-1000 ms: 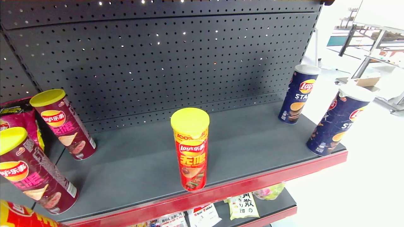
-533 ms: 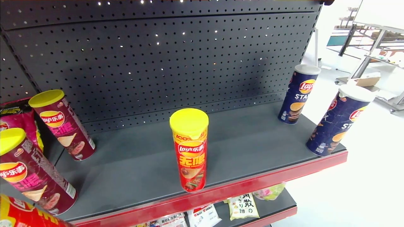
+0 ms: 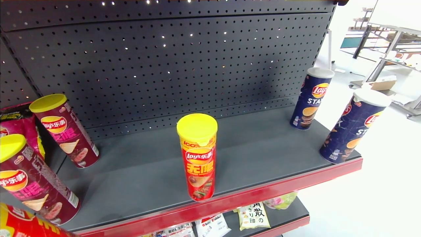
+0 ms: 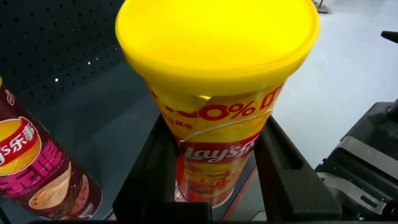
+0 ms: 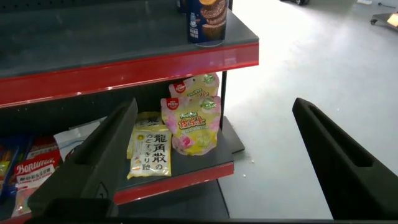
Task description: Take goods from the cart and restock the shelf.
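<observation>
A red can point(image 4: 217, 124) with a yellow lid is being clamped between the fingers of the left gripper point(image 4: 214, 186), at the left front of the shelf point(image 3: 148, 171), just beside a maroon can point(image 4: 37, 168). The right gripper point(image 5: 224, 149) is being held wide open, empty, facing snack bags point(image 5: 189, 121)

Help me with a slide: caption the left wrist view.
Left gripper clamps a yellow-lidded red chip can beside a maroon can.

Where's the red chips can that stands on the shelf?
In the head view the red chips can stands upright mid-shelf by the red front edge, maroon cans to its left, blue cans to its right.
</observation>
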Tool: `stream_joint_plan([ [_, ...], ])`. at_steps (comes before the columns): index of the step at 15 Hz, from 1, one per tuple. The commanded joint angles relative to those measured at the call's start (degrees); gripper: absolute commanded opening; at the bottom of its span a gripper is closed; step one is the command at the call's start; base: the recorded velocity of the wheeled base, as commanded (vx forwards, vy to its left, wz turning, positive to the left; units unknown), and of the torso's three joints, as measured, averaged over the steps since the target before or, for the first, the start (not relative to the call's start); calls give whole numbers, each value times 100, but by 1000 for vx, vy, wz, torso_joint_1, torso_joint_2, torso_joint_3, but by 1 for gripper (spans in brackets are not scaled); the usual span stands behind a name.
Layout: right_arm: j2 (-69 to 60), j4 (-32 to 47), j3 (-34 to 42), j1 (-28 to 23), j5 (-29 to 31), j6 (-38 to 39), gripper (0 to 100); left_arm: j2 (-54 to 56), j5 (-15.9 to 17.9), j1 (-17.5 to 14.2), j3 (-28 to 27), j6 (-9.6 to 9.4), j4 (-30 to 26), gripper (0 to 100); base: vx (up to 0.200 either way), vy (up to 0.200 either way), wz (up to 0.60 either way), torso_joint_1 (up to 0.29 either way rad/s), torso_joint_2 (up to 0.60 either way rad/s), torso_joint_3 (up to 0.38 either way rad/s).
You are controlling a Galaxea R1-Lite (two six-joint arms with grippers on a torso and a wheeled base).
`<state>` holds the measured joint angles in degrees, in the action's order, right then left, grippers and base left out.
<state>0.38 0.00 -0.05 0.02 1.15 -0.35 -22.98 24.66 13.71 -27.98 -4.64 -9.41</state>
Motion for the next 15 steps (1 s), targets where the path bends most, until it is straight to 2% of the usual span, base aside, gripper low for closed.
stream_joint_plan([
  [1, -38, 0, -4, -2, -9, -9, 100, -101, -5, 0, -6, -1, 1, 0, 0, 0, 0, 0, 0, 0],
  [3, -38, 0, -4, -2, -9, -9, 100, -383, -14, 0, -85, -1, 62, 0, 0, 0, 0, 0, 0, 0],
  [7, -38, 0, -4, -2, -9, -9, 100, -1200, -5, 0, -120, -1, 546, 0, 0, 0, 0, 0, 0, 0],
  [12, -38, 0, -4, -2, -9, -9, 100, -2773, 4, 8, -384, -28, 1442, 0, 0, 0, 0, 0, 0, 0],
  [14, -38, 0, -4, -2, -9, -9, 100, -3125, -5, 96, -498, -45, 1609, 0, 0, 0, 0, 0, 0, 0],
  [15, -38, 0, -4, -2, -9, -9, 100, -3626, -40, 316, -683, -54, 1838, 0, 0, 0, 0, 0, 0, 0],
])
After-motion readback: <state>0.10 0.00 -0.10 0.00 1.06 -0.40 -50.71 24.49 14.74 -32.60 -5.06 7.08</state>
